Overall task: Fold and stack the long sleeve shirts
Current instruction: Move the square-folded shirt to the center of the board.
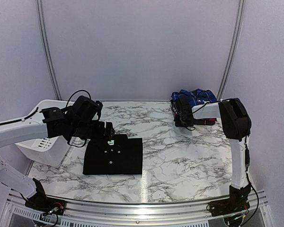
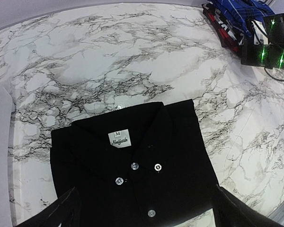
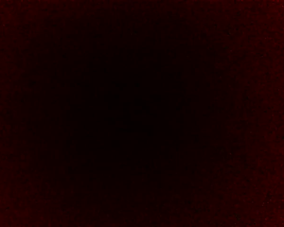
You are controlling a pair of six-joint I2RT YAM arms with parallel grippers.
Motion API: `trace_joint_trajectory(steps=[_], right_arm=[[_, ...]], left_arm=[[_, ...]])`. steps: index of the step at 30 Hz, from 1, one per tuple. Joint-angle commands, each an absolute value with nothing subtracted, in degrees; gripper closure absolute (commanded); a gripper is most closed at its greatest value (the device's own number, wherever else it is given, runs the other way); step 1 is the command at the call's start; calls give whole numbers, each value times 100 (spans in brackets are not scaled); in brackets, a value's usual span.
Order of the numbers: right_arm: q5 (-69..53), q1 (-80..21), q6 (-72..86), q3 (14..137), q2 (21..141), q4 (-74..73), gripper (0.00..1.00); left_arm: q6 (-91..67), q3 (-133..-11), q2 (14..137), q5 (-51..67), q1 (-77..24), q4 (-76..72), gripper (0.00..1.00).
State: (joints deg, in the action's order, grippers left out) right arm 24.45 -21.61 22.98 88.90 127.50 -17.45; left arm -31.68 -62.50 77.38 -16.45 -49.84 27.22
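Observation:
A black long-sleeve shirt (image 1: pixel 113 156) lies folded flat on the marble table, collar toward the back. In the left wrist view the shirt (image 2: pixel 132 165) shows its label and buttons. My left gripper (image 1: pixel 109 134) hovers over the collar edge; its fingers (image 2: pixel 57 213) stand wide apart and hold nothing. A stack of folded plaid shirts (image 1: pixel 195 97), blue-and-white on top with red below, sits at the back right and also shows in the left wrist view (image 2: pixel 232 19). My right gripper (image 1: pixel 182 113) is pushed against the stack's front side. The right wrist view is fully dark.
A white plastic basket (image 1: pixel 42 144) stands at the table's left edge, under my left arm. The marble table (image 1: pixel 180 156) is bare between the black shirt and the stack. Walls close in the back and sides.

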Motion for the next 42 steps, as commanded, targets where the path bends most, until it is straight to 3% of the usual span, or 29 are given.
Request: trace_joint_trajectory(steps=[1,12,22,31,38,42], right_arm=[[2616,-2043,2366,8881,12752,-2095,100],[2252,-2174,2605,7085,11164,-1924,100],[1790,-3142,3494,5570,9928,-1776,100],[1451,-4537,4573,5045,9613,-1799,100],[1132,-4964,4817,4918,9466,-1755,100],[979,-5094,4729,4907,9088,-1646,71]], left_arm=[[-3111,-6207,7819,-1546,-4942,2578,1],[-3179,-6106,7959,-1348,-4941,2398,1],[-3247,-5983,7969,-1318,-4934,2277,1],[-3496,-5776,7902,-1372,-4917,2255,1],[-3727,-5517,7837,-1469,-4896,2232,1],[-3739,-5305,7737,-1562,-4800,2247,1]])
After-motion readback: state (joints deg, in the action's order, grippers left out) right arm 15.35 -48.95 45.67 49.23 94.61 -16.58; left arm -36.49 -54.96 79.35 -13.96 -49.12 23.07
